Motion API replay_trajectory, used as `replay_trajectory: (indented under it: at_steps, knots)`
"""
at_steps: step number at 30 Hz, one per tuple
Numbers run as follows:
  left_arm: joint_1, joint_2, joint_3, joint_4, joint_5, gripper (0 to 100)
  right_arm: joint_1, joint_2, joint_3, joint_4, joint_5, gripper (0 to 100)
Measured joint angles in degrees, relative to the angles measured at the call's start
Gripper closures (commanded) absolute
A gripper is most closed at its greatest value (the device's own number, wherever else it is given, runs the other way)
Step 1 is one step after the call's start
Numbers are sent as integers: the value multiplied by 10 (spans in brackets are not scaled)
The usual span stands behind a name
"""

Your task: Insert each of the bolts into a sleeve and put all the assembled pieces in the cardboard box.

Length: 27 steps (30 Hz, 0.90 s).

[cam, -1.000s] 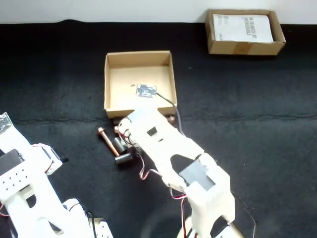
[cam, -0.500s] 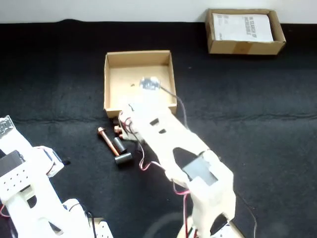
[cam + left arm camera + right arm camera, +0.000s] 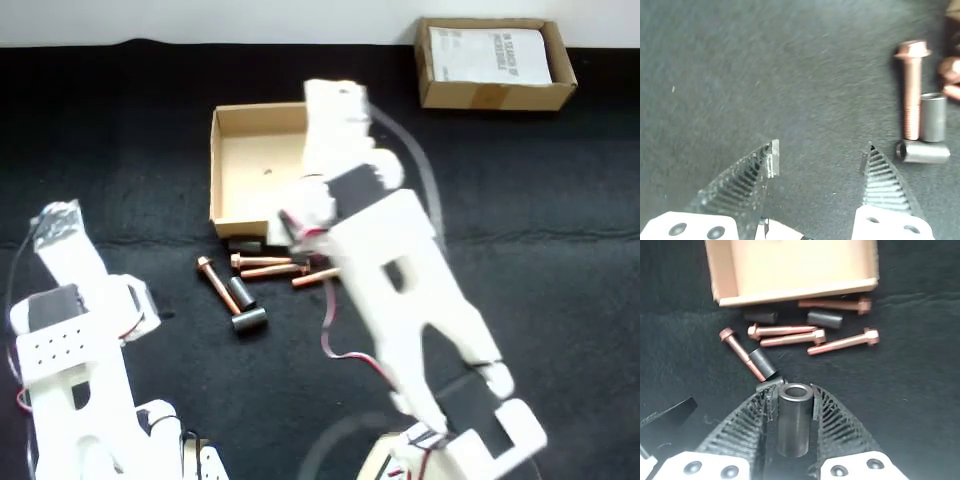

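Observation:
My right gripper [image 3: 795, 390] is shut on a dark sleeve [image 3: 794, 422], held upright above the mat, short of the open cardboard box [image 3: 722, 275]. Several copper bolts [image 3: 785, 331] and dark sleeves [image 3: 825, 318] lie in front of that box. In the high view the same bolts [image 3: 265, 262] and sleeves [image 3: 243, 292] lie by the box's [image 3: 216, 170] near wall, with the right arm [image 3: 390, 250] raised over them. My left gripper [image 3: 821, 156] is open just over bare mat, beside one bolt [image 3: 911, 90] and two sleeves [image 3: 932, 117].
A second cardboard box [image 3: 495, 92] with a printed sheet in it stands at the back right. The black mat [image 3: 520, 250] covers the table, with free room on the right side. The left arm [image 3: 70, 340] stands at the front left.
The right arm has risen from the pile and swung toward the box, uncovering several bolts. The left arm has shifted a little toward the pile.

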Motion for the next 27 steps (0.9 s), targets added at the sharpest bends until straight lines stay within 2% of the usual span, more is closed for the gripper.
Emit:
replay_trajectory:
  at_steps: [10, 18, 21, 25, 27]
  knots:
    - [98, 0, -84, 1, 0, 730, 207, -237, 48, 49, 4, 991]
    - [271, 0, -148, 40, -11, 729, 310, -432, 272, 45, 77, 991]
    - [337, 0, -153, 42, -81, 729, 373, -492, 341, 26, 106, 991]
    - [404, 0, -153, 50, -215, 728, 458, -568, 419, 0, 153, 991]
    - [422, 0, -153, 71, -241, 728, 492, -599, 456, -8, 176, 991]
